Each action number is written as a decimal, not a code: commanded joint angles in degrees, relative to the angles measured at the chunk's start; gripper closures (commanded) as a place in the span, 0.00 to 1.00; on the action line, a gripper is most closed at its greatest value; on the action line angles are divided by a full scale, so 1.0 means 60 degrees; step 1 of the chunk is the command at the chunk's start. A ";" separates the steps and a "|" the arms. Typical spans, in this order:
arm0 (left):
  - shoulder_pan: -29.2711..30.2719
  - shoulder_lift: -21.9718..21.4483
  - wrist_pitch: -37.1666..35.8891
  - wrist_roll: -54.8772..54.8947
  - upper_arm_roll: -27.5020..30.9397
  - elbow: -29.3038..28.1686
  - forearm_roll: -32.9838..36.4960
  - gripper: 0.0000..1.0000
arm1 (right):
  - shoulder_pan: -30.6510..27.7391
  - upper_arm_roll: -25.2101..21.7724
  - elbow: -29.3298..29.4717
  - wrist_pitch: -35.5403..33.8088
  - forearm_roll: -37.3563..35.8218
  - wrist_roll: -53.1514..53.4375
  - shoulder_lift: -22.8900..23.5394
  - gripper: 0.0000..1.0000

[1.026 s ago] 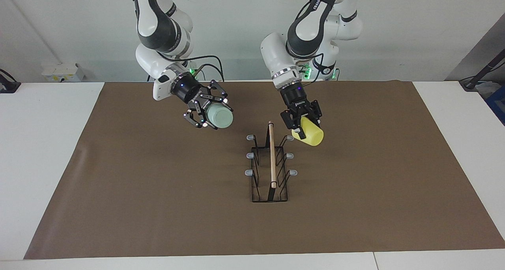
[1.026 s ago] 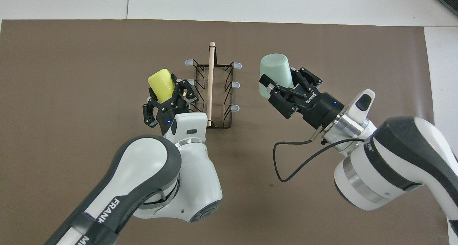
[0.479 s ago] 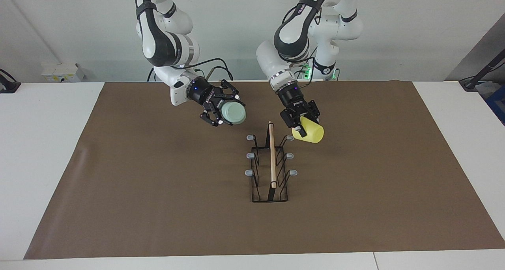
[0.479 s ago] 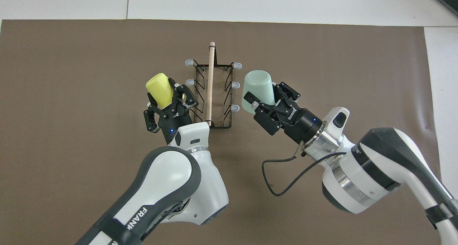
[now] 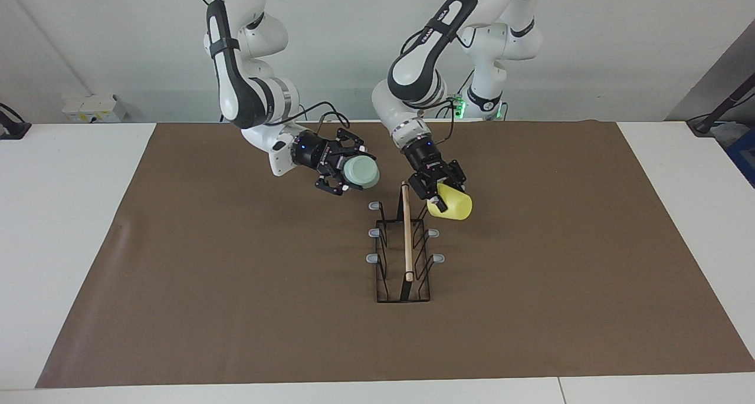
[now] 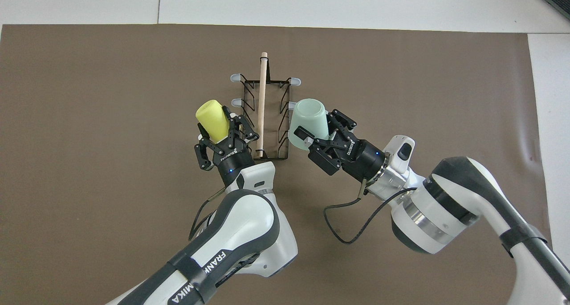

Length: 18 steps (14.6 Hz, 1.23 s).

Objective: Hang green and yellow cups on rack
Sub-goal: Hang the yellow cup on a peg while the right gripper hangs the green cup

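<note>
- Bottom of the overhead view: both arms come in, left arm from lower left, right arm from lower right, over a brown mat (image 6: 89, 162) on a white table (image 5: 71, 215).
- Left gripper (image 6: 221, 136) sits left of frame center, fingers clamped on the yellow cup (image 6: 213, 120); cup is tilted, up in the air, by the rack's nearest peg on the left arm's side; contact with the peg cannot be told.
- Right gripper (image 6: 321, 136) at center right grips the green cup (image 6: 308, 123), tilted, closed bottom toward the facing camera (image 5: 361, 174), airborne beside the rack's pegs on the right arm's side.
- Rack (image 6: 266, 118) stands mid-frame between the two cups, wooden rod (image 5: 406, 233) along its top, grey-tipped pegs (image 5: 371, 258) bare in the facing view.
</note>
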 commanded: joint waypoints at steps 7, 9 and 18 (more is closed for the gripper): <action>-0.0165 0.0018 -0.0015 -0.0167 -0.0120 -0.0110 0.0069 0.00 | -0.0294 0.0044 0.0173 -0.1963 0.0278 -0.1360 0.1672 1.00; -0.0180 0.0018 0.0015 -0.0167 -0.0135 -0.0110 0.0040 0.00 | -0.0264 0.0058 0.0261 -0.1992 0.0308 -0.1434 0.1848 1.00; 0.0127 -0.0479 0.1548 0.2344 0.0171 0.0066 -0.0792 0.00 | -0.0044 0.0043 0.0481 -0.1671 0.0352 -0.2034 0.2259 1.00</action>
